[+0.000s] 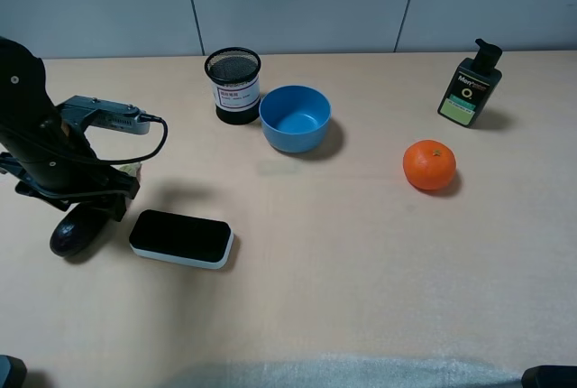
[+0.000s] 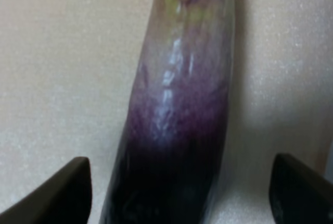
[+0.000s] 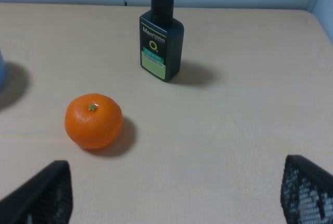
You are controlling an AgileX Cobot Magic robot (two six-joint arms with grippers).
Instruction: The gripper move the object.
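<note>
The long dark-purple eggplant [image 1: 76,229] lies on the table at the far left, mostly hidden under my left arm. In the left wrist view the eggplant [image 2: 177,120] fills the middle, with its pale violet neck and greenish stem cap pointing away. My left gripper [image 2: 182,193] is open and straddles the eggplant, with a gap between each dark finger [image 2: 57,195] and its skin. In the exterior high view the left gripper [image 1: 88,203] sits low over the eggplant. My right gripper [image 3: 177,195] is open and empty, away from the eggplant.
A black-and-white eraser [image 1: 181,238] lies just right of the eggplant. A black mesh cup [image 1: 233,85] and a blue bowl [image 1: 295,118] stand at the back. An orange [image 1: 429,164] and a dark pump bottle [image 1: 470,86] are on the right.
</note>
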